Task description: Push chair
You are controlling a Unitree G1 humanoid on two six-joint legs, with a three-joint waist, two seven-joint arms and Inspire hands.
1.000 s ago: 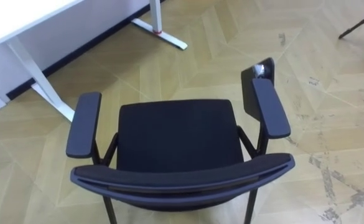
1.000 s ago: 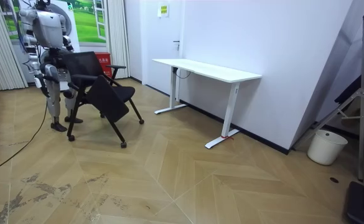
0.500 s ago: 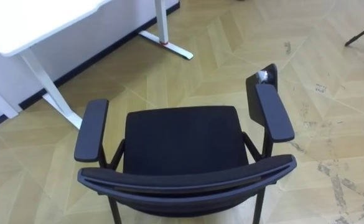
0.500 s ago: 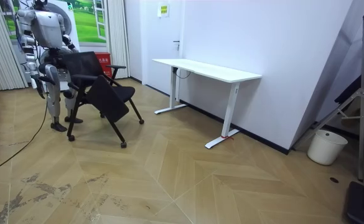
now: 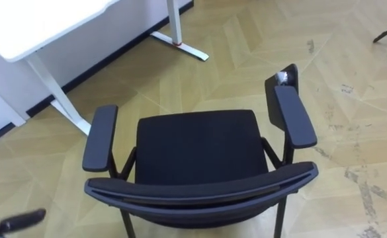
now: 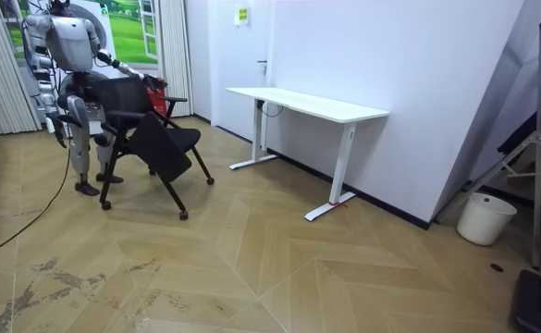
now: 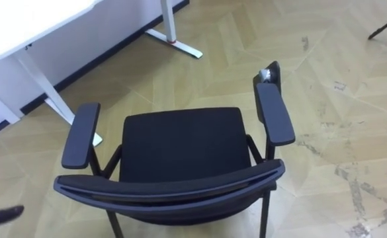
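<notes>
The chair [image 5: 196, 149] stands right in front of me with its backrest [image 5: 200, 192] nearest and its seat turned toward the white tabletop [image 5: 28, 23], which in the room view is well apart from it. I have no hold on it yet. My left hand [image 5: 18, 221] shows low at the left, apart from the backrest and the left armrest [image 5: 100, 139]; the one finger I can see is straight and carries nothing. My right hand [image 6: 64, 137] hangs at my side in the room view, and I cannot tell how it is set. The main risk, I think, is an uneven push. If only the left hand meets the backrest, off to one end, the chair will likely turn rather than go straight, and swing its right armrest [image 5: 294, 125] and the folded side panel [image 5: 282, 86] outward. A push high on the backrest could also tip it forward rather than roll it. Ahead and to the left, the desk's leg [image 5: 57, 99] could catch a chair leg if the chair drifts that way.
</notes>
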